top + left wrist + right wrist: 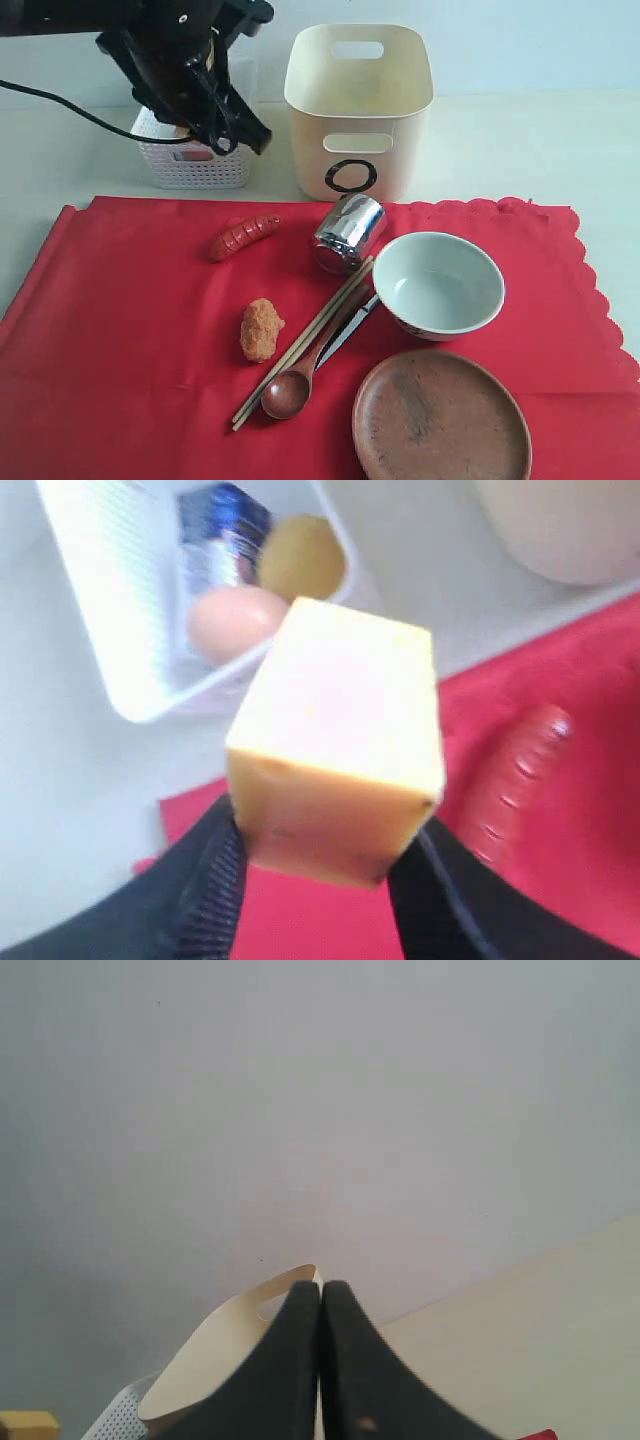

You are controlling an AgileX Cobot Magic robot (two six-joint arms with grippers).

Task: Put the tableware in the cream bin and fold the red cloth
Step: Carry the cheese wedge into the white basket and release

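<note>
— Left claw (318, 865) is pinching a yellow block (340, 730) between its black fingers (205, 890). My left arm reaches in from the far left corner and hangs at the white lattice basket (195, 165).
— What's in that basket?
— A pale egg-shaped thing (235, 620), a blue packet (225, 530) and a yellow-brown round item (300, 555), possibly a fruit; that wrist picture is blurred.
— And your right?
— Right claw (320, 1295) is pressed together and tilted up toward the wall, with the rim of the cream bin (310, 150) just beyond it.
— Tableware?
— All of it is on the red cloth (130, 330), which lies flat on the worktop (560, 150) in front of the bin. I see the steel cup (350, 232) on its side, the white bowl (437, 285), brown plate (440, 420), wooden spoon (290, 390), chopsticks (300, 345) and slim metal utensil (350, 335). A sausage (243, 236) and a nugget (260, 330) lie there too.
</note>
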